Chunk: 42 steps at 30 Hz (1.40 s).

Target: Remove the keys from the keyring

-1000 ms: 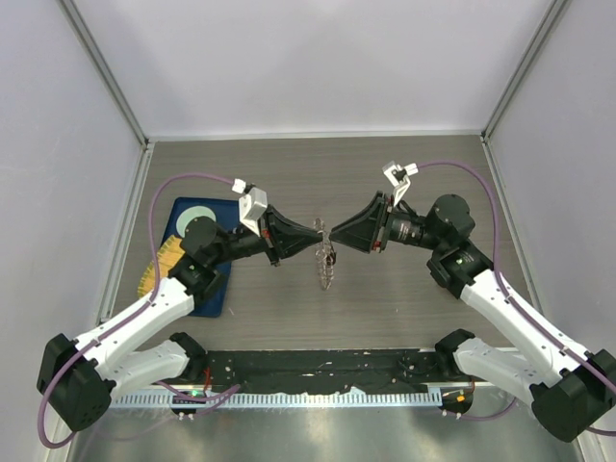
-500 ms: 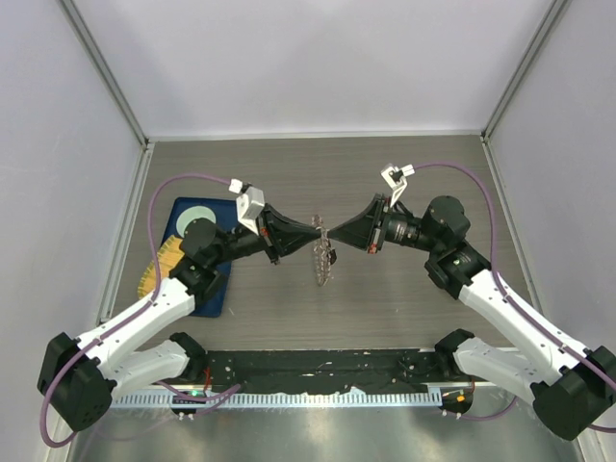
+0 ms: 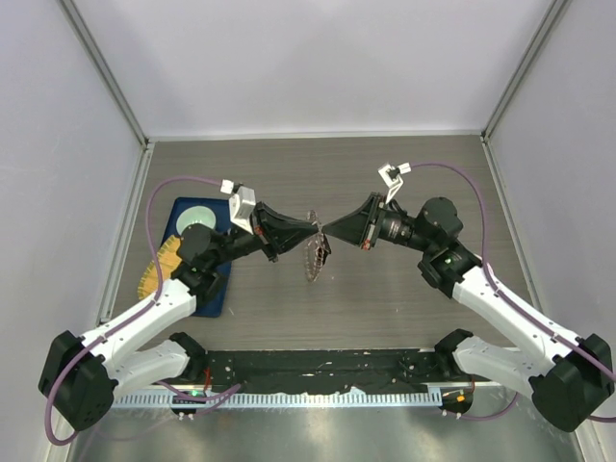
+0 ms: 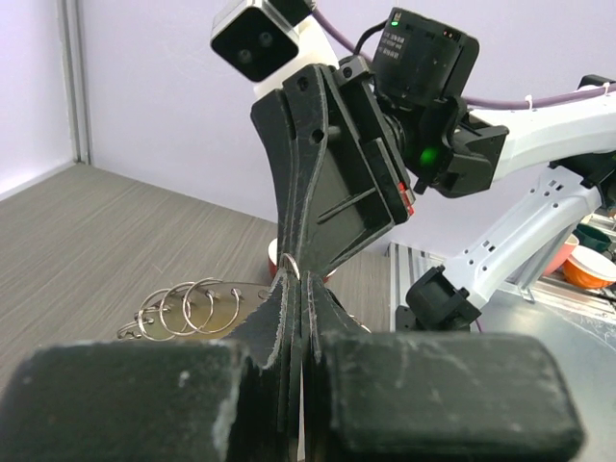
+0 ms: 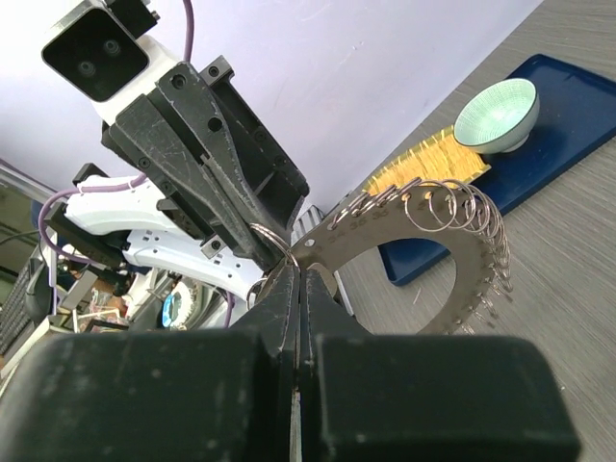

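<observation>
The keyring [image 3: 313, 258] is a flat grey metal ring plate fringed with several small wire rings. It hangs in the air between both grippers above the table's middle. My right gripper [image 3: 328, 231] is shut on a small wire ring at the plate's edge [image 5: 332, 252]; the plate [image 5: 462, 274] curves away to the right. My left gripper [image 3: 315, 229] is shut on one small wire ring [image 4: 287, 266] at that same edge, its tip meeting the right gripper's fingers [image 4: 327, 173] tip to tip. More wire rings [image 4: 188, 306] show on the left. I cannot make out the keys for certain.
A blue tray [image 3: 214, 289] lies at the left with a pale round dish [image 3: 199, 217] on its far end and a yellow bristly strip [image 3: 160, 262] along its left side. Grey walls close in the table at the back and sides.
Both grippers have shifted a little to the left together, still tip to tip. The keyring has swung left with them and hangs more tilted.
</observation>
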Each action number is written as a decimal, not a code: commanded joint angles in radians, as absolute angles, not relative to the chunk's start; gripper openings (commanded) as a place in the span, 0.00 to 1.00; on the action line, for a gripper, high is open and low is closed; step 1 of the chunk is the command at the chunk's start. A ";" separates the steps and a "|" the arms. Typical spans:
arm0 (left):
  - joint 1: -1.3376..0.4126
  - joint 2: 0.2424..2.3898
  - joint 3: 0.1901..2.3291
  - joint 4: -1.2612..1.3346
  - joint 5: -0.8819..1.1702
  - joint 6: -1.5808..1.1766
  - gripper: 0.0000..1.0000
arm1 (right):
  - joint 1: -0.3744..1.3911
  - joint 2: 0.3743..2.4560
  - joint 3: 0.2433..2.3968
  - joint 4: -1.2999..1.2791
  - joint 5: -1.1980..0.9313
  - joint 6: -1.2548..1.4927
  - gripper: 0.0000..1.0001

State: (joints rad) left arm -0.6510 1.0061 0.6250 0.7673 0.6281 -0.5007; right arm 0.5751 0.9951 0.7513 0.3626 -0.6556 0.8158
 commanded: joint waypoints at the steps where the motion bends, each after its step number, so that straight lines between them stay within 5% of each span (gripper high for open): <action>1: -0.664 1.008 0.638 0.951 0.655 -0.549 0.00 | 0.594 1.032 0.746 0.423 -0.650 0.853 0.01; 23: -0.663 0.996 0.614 0.927 0.686 -0.508 0.00 | 0.595 1.081 0.793 0.525 -0.762 0.896 0.01; 35: -0.663 0.922 0.603 0.786 0.655 -0.451 0.01 | 0.595 0.985 0.922 0.086 -0.603 0.545 0.01; 42: -0.664 0.881 0.592 0.669 0.657 -0.405 0.20 | 0.595 1.000 0.999 -0.092 -0.568 0.424 0.01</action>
State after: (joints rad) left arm -0.6579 0.9230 0.5957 0.7074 0.6487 -0.4519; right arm 0.5983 0.9970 0.9279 0.0341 -0.6308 0.5488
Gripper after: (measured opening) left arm 0.135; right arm 0.013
